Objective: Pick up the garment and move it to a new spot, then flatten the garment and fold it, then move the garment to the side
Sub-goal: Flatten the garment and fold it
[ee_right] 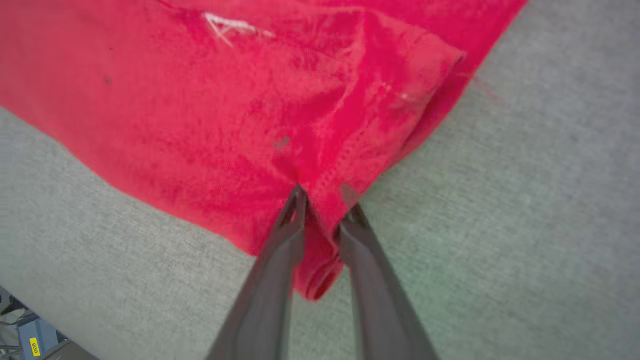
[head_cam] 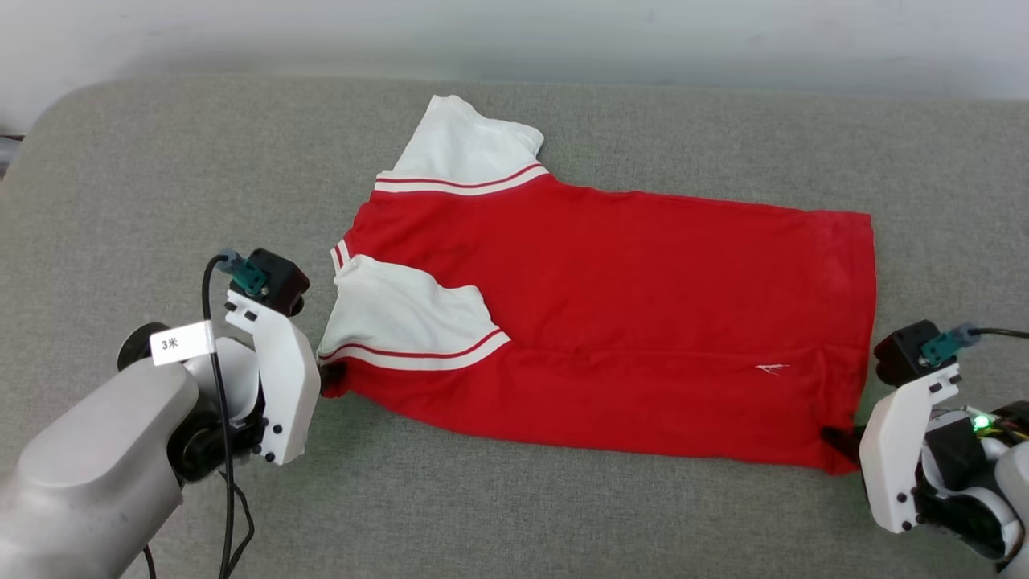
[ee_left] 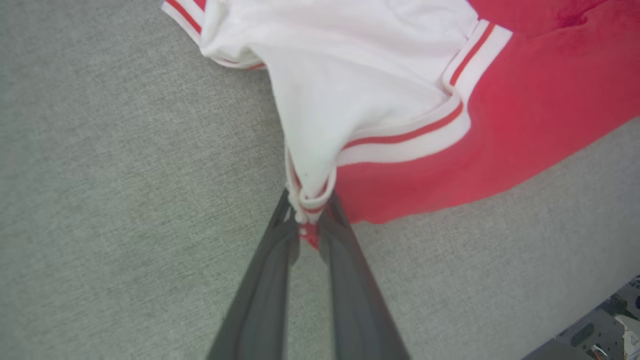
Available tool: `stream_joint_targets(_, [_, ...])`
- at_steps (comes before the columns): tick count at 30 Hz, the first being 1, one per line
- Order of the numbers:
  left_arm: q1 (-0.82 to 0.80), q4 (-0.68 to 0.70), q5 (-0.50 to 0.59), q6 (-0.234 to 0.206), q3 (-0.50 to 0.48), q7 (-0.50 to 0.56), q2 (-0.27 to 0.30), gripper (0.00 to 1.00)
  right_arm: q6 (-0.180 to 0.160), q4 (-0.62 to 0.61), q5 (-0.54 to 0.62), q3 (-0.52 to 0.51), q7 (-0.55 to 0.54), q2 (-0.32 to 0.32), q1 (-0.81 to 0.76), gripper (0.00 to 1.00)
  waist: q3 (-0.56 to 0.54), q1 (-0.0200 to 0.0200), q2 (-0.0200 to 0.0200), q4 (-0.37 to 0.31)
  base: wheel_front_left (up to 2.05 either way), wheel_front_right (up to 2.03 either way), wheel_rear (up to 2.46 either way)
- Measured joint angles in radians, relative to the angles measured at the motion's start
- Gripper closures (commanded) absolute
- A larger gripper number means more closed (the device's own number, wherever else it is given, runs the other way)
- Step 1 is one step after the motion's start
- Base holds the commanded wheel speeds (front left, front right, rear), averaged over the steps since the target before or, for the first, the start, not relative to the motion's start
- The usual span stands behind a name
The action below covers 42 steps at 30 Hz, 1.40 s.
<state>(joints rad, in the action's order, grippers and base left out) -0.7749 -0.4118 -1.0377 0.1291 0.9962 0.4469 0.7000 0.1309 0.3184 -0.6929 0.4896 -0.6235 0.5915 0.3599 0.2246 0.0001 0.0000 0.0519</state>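
Centrally on the grey surface lies the garment; left claw clamps its sleeve at 8 o'clock near a black cable, right claw clamps its hem at 4; pale wall at 12.

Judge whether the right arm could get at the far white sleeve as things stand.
Probably not: its tool is pinching a hem corner of the garment, and that sleeve lies at the opposite far end.
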Motion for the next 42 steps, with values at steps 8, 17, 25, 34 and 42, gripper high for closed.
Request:
stream_joint_targets(8, [0.064, 0.039, -0.025, 0.0, 0.009, -0.037, 0.041, 1.0, 0.0, -0.06, -0.065, -0.018, 0.114, 0.053, -0.054, 1.0, -0.094, 0.0, 0.0, -0.015, 0.0, 0.0, 0.0])
stream_joint_targets(17, [0.157, 0.158, -0.047, -0.035, 0.013, -0.05, 0.122, 1.0, 0.001, -0.169, -0.081, -0.086, 0.107, 0.1, -0.152, 1.0, -0.16, -0.0001, 0.0, -0.024, 0.0, 0.0, 0.0])
stream_joint_targets(25, [0.238, 0.222, -0.066, -0.076, 0.024, -0.072, 0.141, 1.0, 0.001, -0.207, -0.078, -0.148, 0.047, 0.1, -0.229, 1.0, -0.156, -0.0001, 0.0, -0.021, 0.0, 0.0, 0.0])
stream_joint_targets(34, [0.254, 0.167, -0.085, -0.076, 0.028, -0.087, 0.104, 1.0, 0.0, -0.16, -0.068, -0.178, 0.01, 0.051, -0.232, 1.0, -0.109, 0.0, 0.0, -0.019, 0.0, 0.0, 0.0])
stream_joint_targets(42, [0.252, 0.065, -0.075, -0.064, 0.024, -0.148, 0.053, 0.0, 0.0, -0.105, -0.052, -0.181, 0.082, 0.007, -0.225, 0.0, -0.095, 0.0, 0.0, -0.018, 0.0, 0.0, 0.0])
